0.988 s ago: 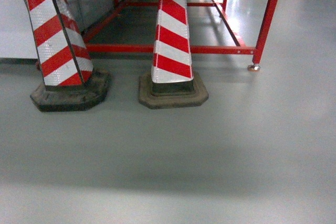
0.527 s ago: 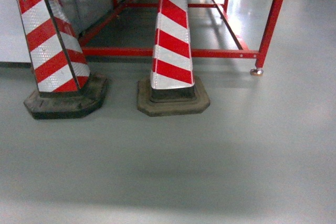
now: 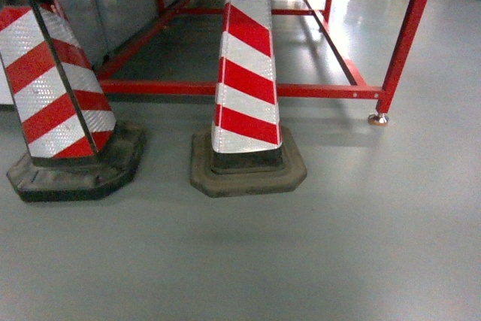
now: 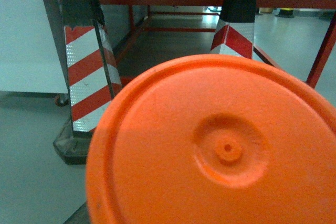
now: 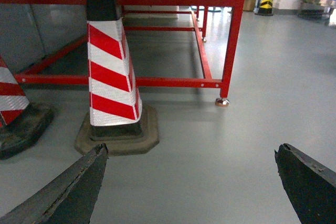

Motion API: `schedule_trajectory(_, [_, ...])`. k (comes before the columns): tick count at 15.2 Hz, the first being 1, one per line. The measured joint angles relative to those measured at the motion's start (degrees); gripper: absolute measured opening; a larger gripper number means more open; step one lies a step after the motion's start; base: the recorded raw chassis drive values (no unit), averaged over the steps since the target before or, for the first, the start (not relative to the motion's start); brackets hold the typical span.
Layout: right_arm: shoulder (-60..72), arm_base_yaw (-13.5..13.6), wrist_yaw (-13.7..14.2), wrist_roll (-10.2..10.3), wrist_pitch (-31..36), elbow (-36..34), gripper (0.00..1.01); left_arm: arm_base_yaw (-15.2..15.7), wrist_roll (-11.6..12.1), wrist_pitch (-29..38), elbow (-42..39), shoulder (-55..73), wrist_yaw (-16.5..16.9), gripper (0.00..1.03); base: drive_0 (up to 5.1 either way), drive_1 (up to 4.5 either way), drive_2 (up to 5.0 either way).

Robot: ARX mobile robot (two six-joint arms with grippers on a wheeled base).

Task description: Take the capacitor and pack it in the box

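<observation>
The capacitor [image 4: 220,150] fills most of the left wrist view. I see its round bright orange end face with a small dimple in the middle, held off the floor right in front of the camera. My left gripper's fingers are hidden behind it. In the right wrist view my right gripper [image 5: 190,153] stands open above the grey floor, its two dark fingertips [image 5: 97,156] far apart with nothing between them. Neither gripper shows in the head view. The box is out of view.
Two red-and-white striped cones [image 3: 246,88] [image 3: 52,95] on dark rubber bases stand on the grey floor just ahead. Behind them is a red metal frame [image 3: 301,89] with a caster foot [image 3: 377,119]. A grey panel wall [image 3: 128,5] lies at the left.
In the head view the cones and the red frame have grown larger and slid lower, the left cone drifting toward the left edge, so the camera has moved closer to them.
</observation>
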Motion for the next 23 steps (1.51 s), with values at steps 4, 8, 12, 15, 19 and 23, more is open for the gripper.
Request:
schedule_trajectory(4, [0.0, 0.0, 0.0, 0.0, 0.0, 0.0, 0.98, 0.0, 0.0, -0.2, 0.0, 0.0, 0.0, 0.44, 0.0, 4.05, -4.1])
schedule_trajectory(8, [0.0, 0.0, 0.0, 0.0, 0.0, 0.0, 0.98, 0.0, 0.0, -0.1, 0.0, 0.0, 0.0, 0.44, 0.0, 4.03, -4.1])
schedule_trajectory(12, [0.0, 0.0, 0.0, 0.0, 0.0, 0.0, 0.98, 0.0, 0.0, -0.2, 0.0, 0.0, -0.2, 0.44, 0.0, 4.03, -4.1])
schedule_trajectory(15, [0.0, 0.0, 0.0, 0.0, -0.1, 0.0, 0.98, 0.0, 0.0, -0.3, 0.0, 0.0, 0.0, 0.44, 0.0, 2.69, -2.7])
schedule_trajectory(19, [0.0, 0.0, 0.0, 0.0, -0.2, 0.0, 0.98, 0.0, 0.0, -0.3, 0.0, 0.0, 0.0, 0.44, 0.0, 0.00, 0.0])
schedule_trajectory(23, [0.0, 0.0, 0.1, 0.0, -0.1, 0.0, 0.98, 0.0, 0.0, -0.3, 0.0, 0.0, 0.0, 0.44, 0.0, 0.00, 0.0])
